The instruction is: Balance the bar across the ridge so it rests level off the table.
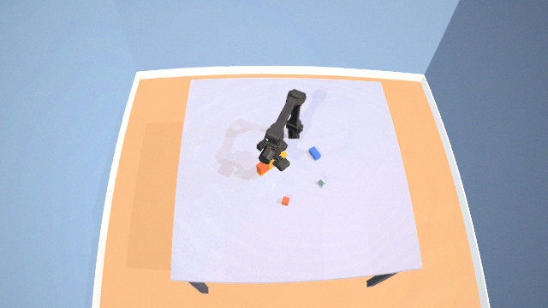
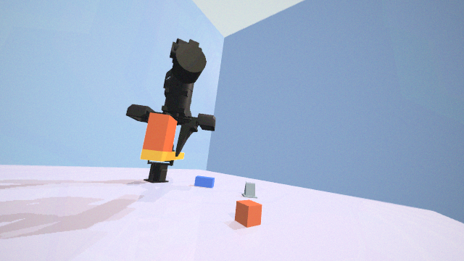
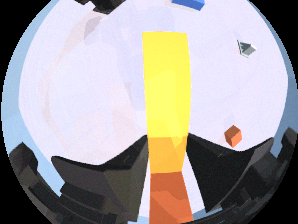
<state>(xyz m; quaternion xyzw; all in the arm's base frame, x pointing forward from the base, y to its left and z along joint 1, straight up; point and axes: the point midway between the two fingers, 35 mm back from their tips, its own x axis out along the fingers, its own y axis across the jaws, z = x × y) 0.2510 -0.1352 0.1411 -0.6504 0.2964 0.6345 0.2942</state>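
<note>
There are no words, numbers, labels or signs to read in any of these views. Nothing shown has any writing on it.

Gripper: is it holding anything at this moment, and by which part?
Yes. The gripper is shut on the yellow bar, lifted off the table. Its fingers clamp the bar's long sides close to the end that carries the orange block.
</note>
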